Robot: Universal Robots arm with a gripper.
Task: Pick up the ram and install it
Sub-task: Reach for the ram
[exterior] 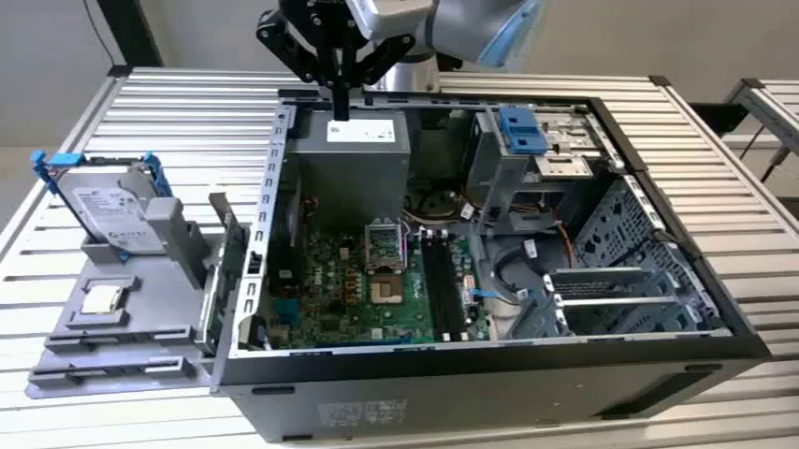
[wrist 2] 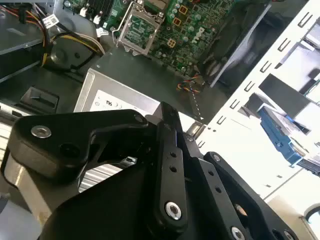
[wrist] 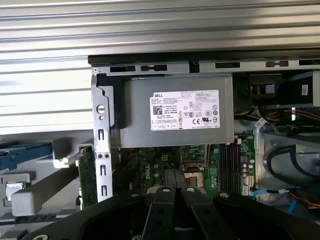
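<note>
End effector (exterior: 340, 108), pinched closed, hovers over power supply (exterior: 354, 140); case (exterior: 736, 327) open.

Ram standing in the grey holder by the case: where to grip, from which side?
Take the ram by its free upper long edge, pinching across the flat faces, probably from above: it stands on edge in the grey holder, and the case wall crowds it on the exterior view's right.
</note>
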